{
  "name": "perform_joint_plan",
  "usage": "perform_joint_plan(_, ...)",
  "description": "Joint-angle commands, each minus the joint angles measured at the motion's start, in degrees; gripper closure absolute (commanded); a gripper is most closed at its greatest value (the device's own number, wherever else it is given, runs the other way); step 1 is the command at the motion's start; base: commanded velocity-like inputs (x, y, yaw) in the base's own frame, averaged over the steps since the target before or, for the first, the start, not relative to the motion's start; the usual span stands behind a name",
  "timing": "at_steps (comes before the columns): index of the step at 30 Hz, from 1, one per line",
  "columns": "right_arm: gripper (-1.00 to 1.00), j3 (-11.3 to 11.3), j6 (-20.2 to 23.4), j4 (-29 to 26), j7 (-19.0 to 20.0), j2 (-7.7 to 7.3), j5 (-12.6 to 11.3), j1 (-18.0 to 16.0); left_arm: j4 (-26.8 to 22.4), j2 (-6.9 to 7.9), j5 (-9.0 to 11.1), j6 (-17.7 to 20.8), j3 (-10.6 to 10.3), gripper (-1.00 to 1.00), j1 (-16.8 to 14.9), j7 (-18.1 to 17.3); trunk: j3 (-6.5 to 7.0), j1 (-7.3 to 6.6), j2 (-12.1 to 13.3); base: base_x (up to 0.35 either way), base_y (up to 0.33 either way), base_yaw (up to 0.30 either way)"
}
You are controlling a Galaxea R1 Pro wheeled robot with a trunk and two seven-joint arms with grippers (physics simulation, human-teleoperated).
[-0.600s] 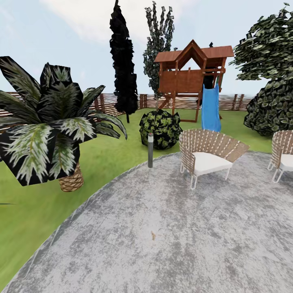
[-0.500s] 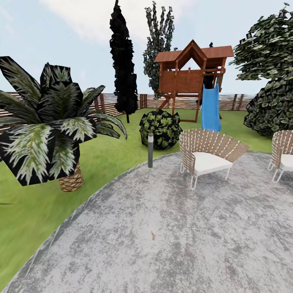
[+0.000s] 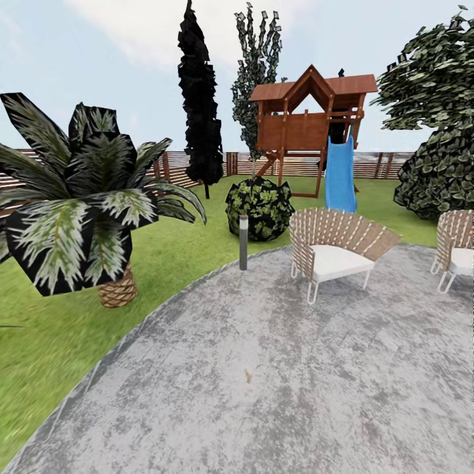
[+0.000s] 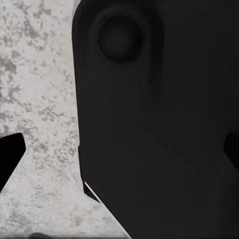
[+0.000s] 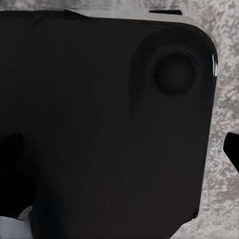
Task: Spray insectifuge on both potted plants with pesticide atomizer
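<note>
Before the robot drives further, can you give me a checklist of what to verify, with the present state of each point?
1. Pesticide atomizer located: not ok; the head view gives no spray bottle to aim for.
2. Two low potted plants located: not ok; ahead stand the big striped-leaf palm and a rounded bush, neither a target.
3. Paving straight ahead free: ok.
4. Obstacles noted: ok; a short lamp post at the paving edge, a wicker chair to its right, a second chair at the right edge.
5. Pincer states: cannot tell; a dark body blocks both wrist views.
</note>
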Motion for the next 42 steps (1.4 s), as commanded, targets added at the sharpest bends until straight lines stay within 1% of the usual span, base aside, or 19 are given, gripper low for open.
perform_joint_plan(1, -1.0, -0.06, -0.04, -0.18, -0.02, 0.01, 0.01, 0.0, -0.03, 0.04, 0.01, 0.03, 0.02, -1.0, 0.0, -0.02, -0.04, -0.03, -0.02, -0.293, 0.083, 0.0)
perform_joint_plan(9, -1.0, 0.09, -0.08, -1.39, -0.02, -0.07, 0.14, -0.04, -0.1, 0.07, 0.03, 0.01, 0.0, -1.0, -0.03, 0.15, -0.04, -0.03, -0.02, -0.276, 0.15, 0.0)
perform_joint_plan(10, -1.0, 0.14, -0.1, -4.03, -0.08, -0.52, 0.17, -0.02, -1.22, 1.32, 0.03, -1.07, -0.01, -1.0, -0.27, 0.57, -0.04, -0.03, -0.02, -0.023, 0.017, 0.0)
perform_joint_plan(11, -1.0, 0.14, -0.1, -5.44, -0.09, -0.9, 0.19, -0.02, -1.96, 2.04, 0.06, -2.12, 0.05, -1.0, -0.38, 0.61, -0.04, -0.03, -0.02, -0.015, 0.011, 0.0)
perform_joint_plan(12, -1.0, 0.05, -0.13, -15.88, -0.16, -3.65, 0.22, -0.08, -8.86, 4.91, 0.68, -7.55, 0.34, -1.0, -1.62, 0.76, -0.04, -0.03, -0.02, -0.001, 0.001, 0.0)
perform_joint_plan(13, -1.0, -0.06, -0.24, -20.27, -0.18, -4.4, 0.23, -0.09, -11.84, 5.26, 0.73, -8.02, 0.44, -1.0, -3.19, 0.77, -0.04, -0.03, -0.02, 0.0, 0.0, 0.0)
perform_joint_plan(15, -1.0, -0.13, -0.9, -23.12, -0.19, -4.91, 0.22, -0.11, -13.2, 5.47, 0.73, -8.19, 0.48, -1.0, -4.89, 0.77, -0.04, -0.03, -0.02, 0.0, 0.0, 0.0)
perform_joint_plan(16, -1.0, -0.14, -1.28, -23.96, -0.19, -5.03, 0.23, -0.14, -13.49, 5.52, 0.73, -8.26, 0.48, -1.0, -5.53, 0.76, -0.04, -0.03, -0.02, 0.0, 0.0, 0.0)
perform_joint_plan(18, -1.0, -0.17, -3.74, -27.07, -0.19, -5.36, 0.18, -0.44, -14.16, 5.67, 0.69, -8.41, 0.5, -1.0, -8.23, 0.72, -0.04, -0.03, -0.02, 0.0, 0.0, 0.0)
perform_joint_plan(20, -1.0, -0.19, -7.09, -30.56, -0.19, -5.52, 0.2, -0.92, -14.48, 6.01, 0.72, -8.48, 0.51, -1.0, -11.78, 0.71, -0.04, -0.03, -0.02, 0.0, 0.0, 0.0)
perform_joint_plan(22, -1.0, -0.19, -8.33, -32.33, -0.19, -5.56, 0.22, -1.08, -14.55, 6.25, 0.72, -8.57, 0.51, -1.0, -13.66, 0.74, -0.04, -0.03, -0.02, 0.0, 0.0, 0.0)
perform_joint_plan(26, -1.0, -0.2, -9.86, -34.39, -0.16, -5.65, 0.25, -1.2, -14.62, 6.84, 0.79, -8.69, 0.57, -1.0, -15.93, 0.75, -0.04, -0.03, -0.02, 0.0, 0.0, 0.0)
perform_joint_plan(29, -1.0, -0.14, -11.76, -34.36, -0.11, -5.73, 0.47, -1.22, -14.61, 7.15, 0.81, -8.75, 0.64, -1.0, -16.2, 0.72, -0.04, -0.03, -0.02, 0.0, 0.0, 0.0)
perform_joint_plan(31, -1.0, -0.07, -13.09, -32.79, -0.11, -6.07, 0.81, -1.23, -14.37, 7.24, 0.81, -8.77, 0.64, -1.0, -15.94, 0.75, -0.04, -0.03, -0.02, 0.0, 0.0, 0.0)
perform_joint_plan(32, -1.0, 0.06, -13.99, -30.76, -0.11, -6.32, 1.38, -1.23, -14.2, 7.28, 0.81, -8.78, 0.61, -1.0, -15.67, 0.75, -0.04, -0.03, -0.02, 0.0, 0.0, 0.0)
perform_joint_plan(36, -1.0, -0.02, -15.6, -29.21, -0.16, -6.49, 2.3, -1.23, -13.9, 7.22, 1.03, -8.78, 0.64, -1.0, -15.56, 0.75, -0.04, -0.03, -0.02, 0.0, 0.0, 0.0)
perform_joint_plan(40, -1.0, -0.18, -16.28, -29.1, -0.13, -6.45, 2.28, -1.23, -13.83, 7.26, 2.45, -11.87, 0.66, -1.0, -15.57, 0.72, -0.04, -0.03, -0.02, 0.0, 0.0, 0.0)
perform_joint_plan(41, -1.0, -0.22, -16.33, -29.18, -0.13, -6.49, 2.26, -1.23, -13.84, 7.28, 3.31, -14.7, 0.68, -1.0, -15.63, 0.76, -0.04, -0.03, -0.02, 0.0, 0.0, 0.0)
perform_joint_plan(42, -1.0, -0.25, -16.33, -29.22, -0.14, -6.52, 2.23, -1.23, -13.84, 7.29, 3.48, -15.21, 0.68, -1.0, -15.63, 0.76, -0.04, -0.03, -0.02, 0.0, 0.0, 0.0)
